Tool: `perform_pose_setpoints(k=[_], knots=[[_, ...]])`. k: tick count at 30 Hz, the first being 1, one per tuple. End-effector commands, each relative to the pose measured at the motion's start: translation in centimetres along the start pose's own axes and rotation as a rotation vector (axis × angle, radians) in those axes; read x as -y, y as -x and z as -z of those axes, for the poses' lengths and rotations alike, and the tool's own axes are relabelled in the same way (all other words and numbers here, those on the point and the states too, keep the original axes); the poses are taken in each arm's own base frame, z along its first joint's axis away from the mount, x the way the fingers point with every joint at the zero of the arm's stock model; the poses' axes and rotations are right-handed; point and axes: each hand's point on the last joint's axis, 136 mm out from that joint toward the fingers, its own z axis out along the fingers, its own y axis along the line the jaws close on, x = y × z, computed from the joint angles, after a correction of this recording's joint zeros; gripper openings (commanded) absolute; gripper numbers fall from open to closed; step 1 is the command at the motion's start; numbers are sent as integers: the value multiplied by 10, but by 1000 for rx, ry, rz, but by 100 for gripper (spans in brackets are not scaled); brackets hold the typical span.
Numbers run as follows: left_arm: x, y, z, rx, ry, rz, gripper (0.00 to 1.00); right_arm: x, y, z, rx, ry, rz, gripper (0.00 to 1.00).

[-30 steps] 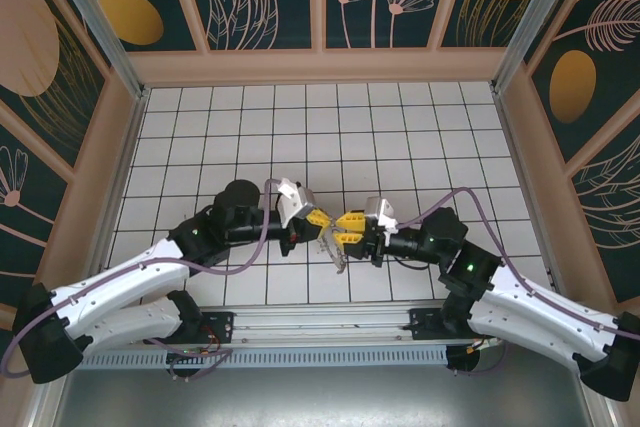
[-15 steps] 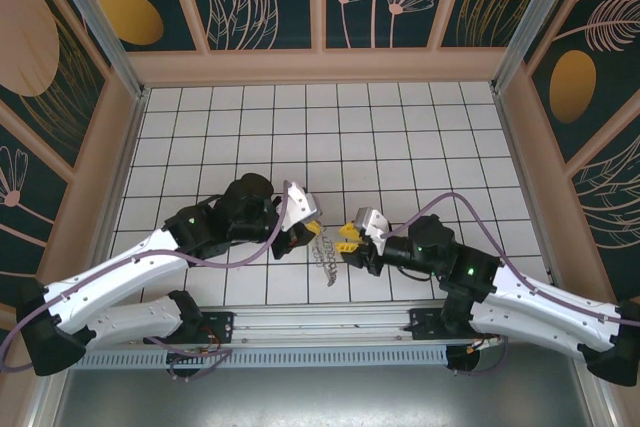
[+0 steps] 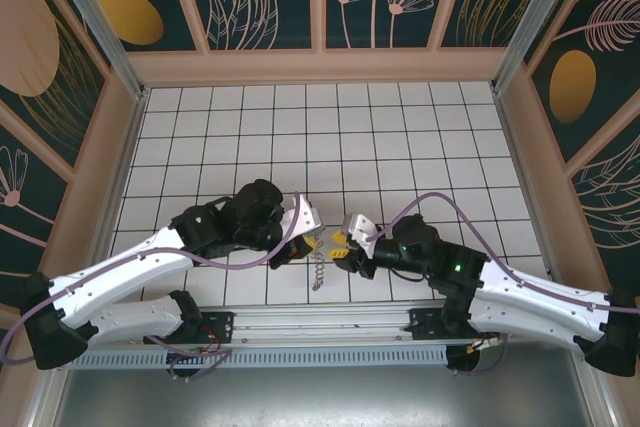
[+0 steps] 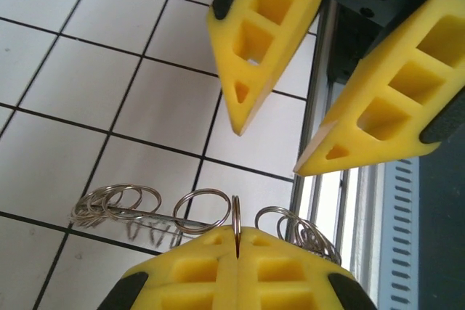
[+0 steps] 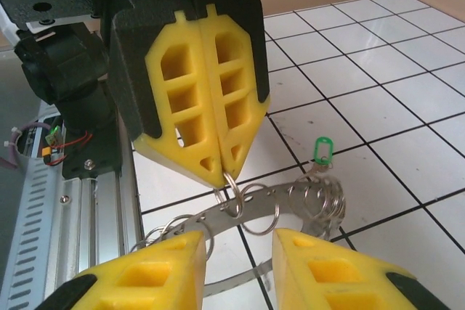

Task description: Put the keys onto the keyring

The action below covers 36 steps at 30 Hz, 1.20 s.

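Keyring (image 3: pixel 318 267) being lowered by the left gripper (image 3: pixel 313 243).
It is being pinched by one ring in fully closed jaws, nearer the front rail (image 3: pixel 320 319) than a second ago; the right gripper (image 3: pixel 338 244), still close by, is being kept half-open and empty, so the green key (image 5: pixel 322 152) at its end is probably being re-approached.

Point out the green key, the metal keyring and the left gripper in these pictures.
green key (image 5: pixel 322 152): right wrist view, on its green head.
keyring (image 5: pixel 280 192): right wrist view, on its curved metal band.
left gripper (image 5: pixel 222 172): right wrist view, at its fingertips, shut on the keyring.
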Motion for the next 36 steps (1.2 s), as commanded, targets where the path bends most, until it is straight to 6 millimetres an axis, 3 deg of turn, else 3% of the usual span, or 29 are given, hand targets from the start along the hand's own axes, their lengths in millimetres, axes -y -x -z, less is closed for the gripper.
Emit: perform_pose_setpoints(k=[1,20,26,33,34,36], knots=[[9,18,6,28,-31,-37,0,-11,31,2,98,59,38,30],[20,19,3,24,-69,-60,0,-16,24,-9,75,102,50,28],[19,21,4,34,-63,-67,0,-17,22,-9,72,104,51,0],[29,35,16,127,-97,-72,0,-12,27,0,107,66,66,0],[31,32,15,141,-107,-66,5,-14,31,4,128,71,69,0],[36,37,20,199,-129,-62,27,-17,43,12,189,80,73,0]])
